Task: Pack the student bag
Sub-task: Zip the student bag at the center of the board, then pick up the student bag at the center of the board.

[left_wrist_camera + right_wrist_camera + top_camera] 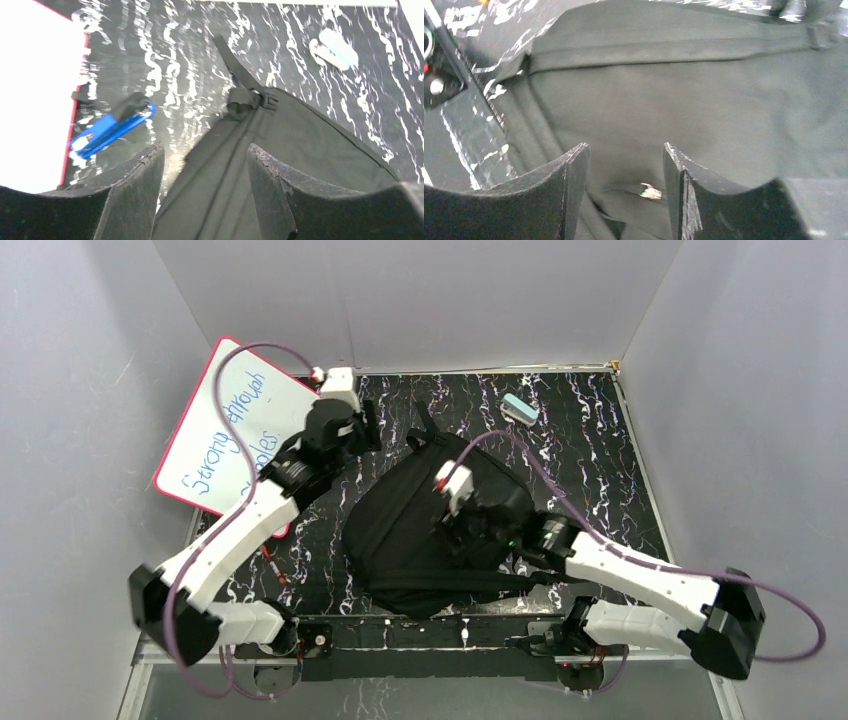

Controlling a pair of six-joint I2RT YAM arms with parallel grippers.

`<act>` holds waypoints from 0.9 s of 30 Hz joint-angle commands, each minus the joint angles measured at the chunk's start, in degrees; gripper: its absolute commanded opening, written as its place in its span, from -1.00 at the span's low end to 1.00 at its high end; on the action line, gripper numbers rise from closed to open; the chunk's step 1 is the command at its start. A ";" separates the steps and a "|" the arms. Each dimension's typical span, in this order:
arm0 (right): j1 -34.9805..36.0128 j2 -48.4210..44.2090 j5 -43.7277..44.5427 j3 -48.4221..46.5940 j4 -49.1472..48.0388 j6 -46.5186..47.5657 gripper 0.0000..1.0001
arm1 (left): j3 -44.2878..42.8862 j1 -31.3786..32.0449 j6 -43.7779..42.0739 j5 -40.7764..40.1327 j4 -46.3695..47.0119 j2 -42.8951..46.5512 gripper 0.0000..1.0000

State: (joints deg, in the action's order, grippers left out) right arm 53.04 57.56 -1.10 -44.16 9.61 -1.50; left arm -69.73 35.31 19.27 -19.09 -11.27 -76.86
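The student bag (410, 530), a large black soft backpack, lies flat in the middle of the table. My left gripper (378, 430) is open at the bag's far left corner. In the left wrist view its fingers (135, 175) straddle the bag's edge (320, 145) below a strap buckle (250, 100) and hold nothing. My right gripper (478, 522) is open low over the bag's right side. In the right wrist view its fingertips (574, 160) stand either side of a small metal zipper pull (651, 191) on the bag fabric (684, 100), not touching it.
A whiteboard with a red rim (232, 425) leans at the far left and also shows in the left wrist view (35, 100). A blue stapler (112, 127) lies beside it. A pale eraser (520, 408) lies at the back. A thin red pen (272, 568) lies front left.
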 commanded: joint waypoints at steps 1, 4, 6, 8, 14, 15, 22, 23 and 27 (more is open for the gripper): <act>13.20 5.06 9.78 -2.86 -7.24 4.47 0.30 | 5.36 0.21 -0.19 -16.73 -5.01 10.97 0.19; 19.79 9.53 12.34 -3.65 -12.19 4.74 0.40 | 7.31 0.12 -0.54 -20.56 -7.65 17.88 0.18; 23.63 13.04 14.07 -4.99 -13.89 5.11 0.49 | 7.69 0.11 -0.65 -21.84 -9.24 21.25 0.19; 27.44 17.74 16.54 -7.52 -13.71 5.81 0.53 | 7.64 0.10 -0.35 -22.44 -11.09 23.42 0.19; 33.41 29.37 21.00 -12.81 -14.48 8.92 0.65 | 7.14 0.11 0.23 -22.97 -12.72 25.09 0.19; 33.67 30.89 22.01 -13.27 -14.44 9.57 0.67 | 7.01 0.11 0.29 -22.87 -12.74 25.09 0.19; 35.19 37.45 25.53 -14.89 -14.81 13.83 0.87 | 5.81 0.09 -0.80 -24.06 -12.89 25.51 0.19; 35.36 38.15 25.58 -15.02 -14.95 14.02 0.90 | 5.69 0.11 -1.01 -24.11 -12.90 25.65 0.19; 36.65 42.11 29.05 -17.09 -11.74 16.20 0.94 | 5.81 0.11 -1.17 -24.26 -12.85 25.97 0.19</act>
State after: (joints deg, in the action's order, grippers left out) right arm 88.12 97.19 23.09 -56.90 -2.20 11.44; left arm -62.28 35.35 18.55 -40.84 -24.27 -52.03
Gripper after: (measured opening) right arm 0.964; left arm 0.593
